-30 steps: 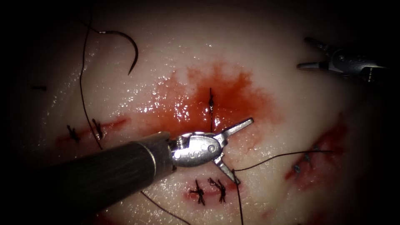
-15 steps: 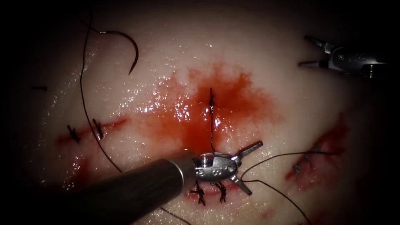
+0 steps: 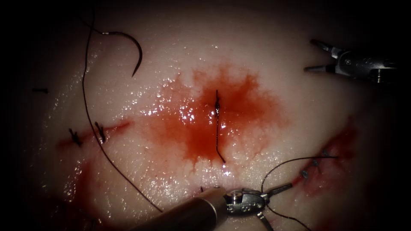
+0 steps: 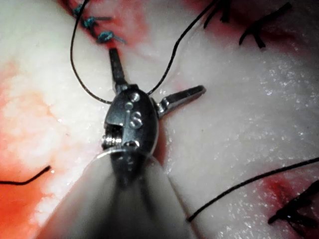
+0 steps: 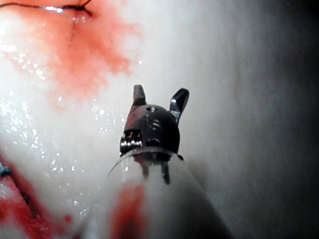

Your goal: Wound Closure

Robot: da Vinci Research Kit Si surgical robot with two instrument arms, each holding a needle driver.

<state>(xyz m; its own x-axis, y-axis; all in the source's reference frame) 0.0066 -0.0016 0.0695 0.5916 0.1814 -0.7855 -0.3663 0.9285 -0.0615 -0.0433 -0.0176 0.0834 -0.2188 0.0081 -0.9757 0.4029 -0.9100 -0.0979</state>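
Left tool point(image 3: 274, 203) seen low over the tissue point(image 3: 274, 55), below the cut point(image 3: 217, 124) and slightly to its right, jaws spread wide and holding nothing. In the left wrist view, same tool point(image 4: 157, 74) with both jaws splayed apart and a slack loop of thread point(image 4: 164, 74) running between them, close behind the hinge, not clamped. That loop of thread point(image 3: 282, 164) found arching in the endoscope view from the jaws up toward the stitched wound on the right.

Right tool point(image 3: 314, 55) parked high on the right side, well apart from the cut, jaws likewise spread and empty; confirmed in the right wrist view point(image 5: 159, 97), hanging above bare tissue.

Needle point(image 3: 130, 45) lying free on the tissue at upper left, left of the cut, far from both tools, held by neither and not driven into the tissue. Its thread trailing from the swaged end down the left side toward the left tool's shaft.

Red fluid point(image 3: 192, 124) pooled around the cut, with a dark thread end lying along the cut itself.
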